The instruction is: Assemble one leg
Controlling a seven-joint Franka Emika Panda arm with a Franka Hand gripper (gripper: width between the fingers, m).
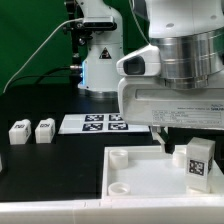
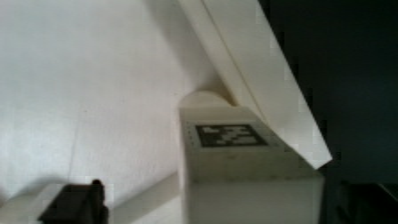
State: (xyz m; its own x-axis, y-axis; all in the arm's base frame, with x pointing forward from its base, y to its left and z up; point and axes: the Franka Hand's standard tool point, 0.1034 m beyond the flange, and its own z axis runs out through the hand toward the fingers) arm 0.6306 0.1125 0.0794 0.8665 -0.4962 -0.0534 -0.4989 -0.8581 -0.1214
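The leg (image 1: 197,163) stands upright in the tray (image 1: 135,180), toward the counter's (image 1: 40,108) front edge at the exterior view's right. The gripper (image 1: 176,138) straddles it, jaws wide, gripping nothing. Light, stiff, slick plastic, probably: pinch its flat sides midway.

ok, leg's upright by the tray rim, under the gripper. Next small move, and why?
Probably close the gripper on the leg before turning or pressing anything. The leg stands upright beside the tray rim, right under the wrist. But the two fingers that show in the wrist view look apart from it, so a firm grip isn't evident.
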